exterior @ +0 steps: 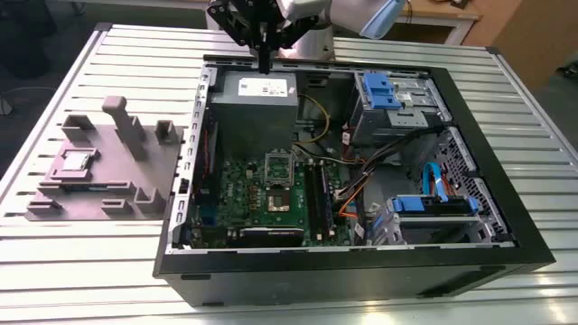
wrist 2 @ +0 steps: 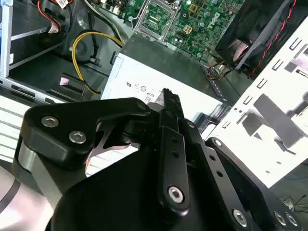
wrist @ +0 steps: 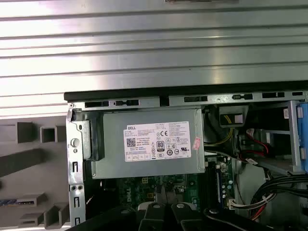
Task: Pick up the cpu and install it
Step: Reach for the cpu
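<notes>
open case (exterior: 361,277) on slatted table (exterior: 81,284) | grey power supply (exterior: 254,108) beside green motherboard (exterior: 243,189) | grey fixture (exterior: 145,172) outside case
</notes>
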Action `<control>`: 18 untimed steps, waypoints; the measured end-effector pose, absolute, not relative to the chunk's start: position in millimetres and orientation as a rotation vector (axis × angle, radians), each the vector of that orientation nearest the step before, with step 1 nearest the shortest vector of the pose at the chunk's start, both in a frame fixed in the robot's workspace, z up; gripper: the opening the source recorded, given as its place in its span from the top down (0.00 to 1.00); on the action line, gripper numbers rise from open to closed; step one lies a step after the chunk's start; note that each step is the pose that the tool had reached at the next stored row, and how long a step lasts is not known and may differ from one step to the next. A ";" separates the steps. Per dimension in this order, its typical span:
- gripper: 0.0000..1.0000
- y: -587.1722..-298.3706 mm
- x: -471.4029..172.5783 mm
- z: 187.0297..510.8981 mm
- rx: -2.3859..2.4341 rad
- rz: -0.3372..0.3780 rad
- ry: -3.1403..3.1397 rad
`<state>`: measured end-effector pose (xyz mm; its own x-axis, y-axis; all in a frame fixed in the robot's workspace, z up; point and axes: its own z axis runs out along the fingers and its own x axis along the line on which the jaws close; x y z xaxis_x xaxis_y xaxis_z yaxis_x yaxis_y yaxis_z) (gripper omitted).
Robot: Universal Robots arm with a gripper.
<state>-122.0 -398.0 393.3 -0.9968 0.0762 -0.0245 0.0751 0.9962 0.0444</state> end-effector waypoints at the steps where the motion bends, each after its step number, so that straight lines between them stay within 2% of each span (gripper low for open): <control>1: 0.90 -398.0 -122.0 393.3 0.118 0.068 3.113; 18: 0.90 -397.9 -124.0 393.3 0.118 0.068 3.112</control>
